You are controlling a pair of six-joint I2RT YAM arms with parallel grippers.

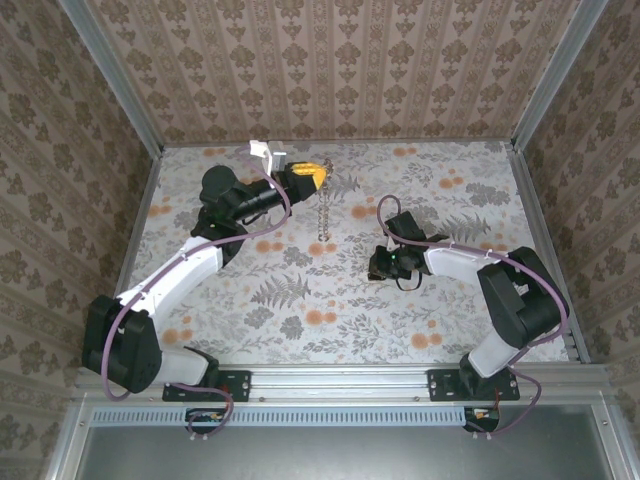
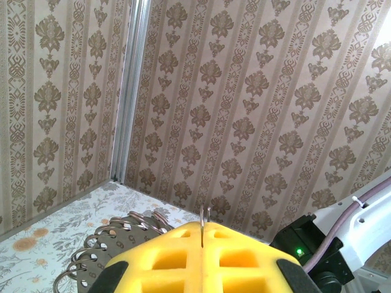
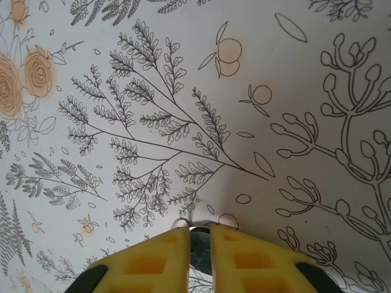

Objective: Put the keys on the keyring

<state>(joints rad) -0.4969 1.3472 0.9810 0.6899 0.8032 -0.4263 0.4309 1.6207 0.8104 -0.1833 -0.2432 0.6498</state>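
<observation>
A bench with a pale floral cover, orange blossoms and grey ferns, lies under the right gripper. A large fern sprig is printed just ahead of it. Brown patterned walls stand ahead of the left gripper and to its sides, meeting at a metal corner post. A metal rail edges the bench well behind both.

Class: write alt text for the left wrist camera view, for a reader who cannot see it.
The left gripper, yellow-padded, is shut on a thin metal ring poking up between its jaws. A chain of metal rings curls behind it over the floral table, with patterned wallpaper walls beyond and a white arm at lower right.
</observation>
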